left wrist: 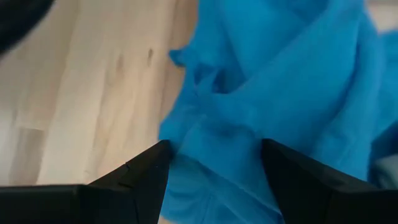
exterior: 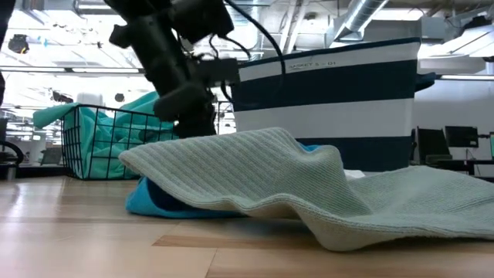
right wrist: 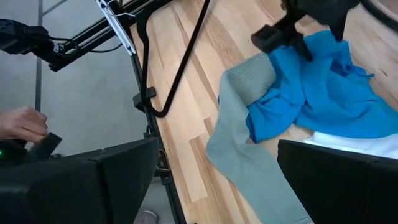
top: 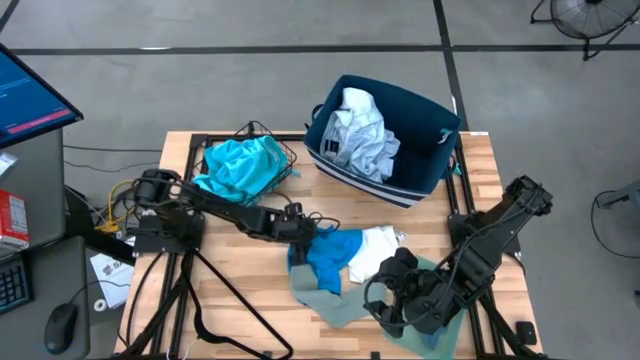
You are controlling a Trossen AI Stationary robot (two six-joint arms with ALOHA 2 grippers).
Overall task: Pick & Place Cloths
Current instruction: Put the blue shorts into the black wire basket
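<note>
A bright blue cloth (top: 325,262) lies crumpled at the table's middle. Its near part lies under a grey-green knitted cloth (top: 335,305), and a white cloth (top: 375,250) lies against its right side. My left gripper (top: 300,238) hangs over the blue cloth's left part, open, with a raised fold of the blue cloth (left wrist: 280,74) between its fingers. My right gripper (top: 385,300) waits open near the table's near edge, high above the grey-green cloth (right wrist: 242,143). A pale blue-white cloth (top: 360,135) lies in the navy bin (top: 425,110). My left gripper (left wrist: 214,144) comes at the blue cloth from above, its open fingers (left wrist: 143,171) standing on either side of a bunched fold (left wrist: 217,118). I cannot tell whether the fingers touch the fabric.
A black wire basket (top: 285,160) holding a turquoise cloth (top: 240,165) stands at the far left of the table. The navy bin (exterior: 332,100) stands at the far right. A person's hand (right wrist: 18,121) shows beyond the table's near edge. Bare wood lies near left.
</note>
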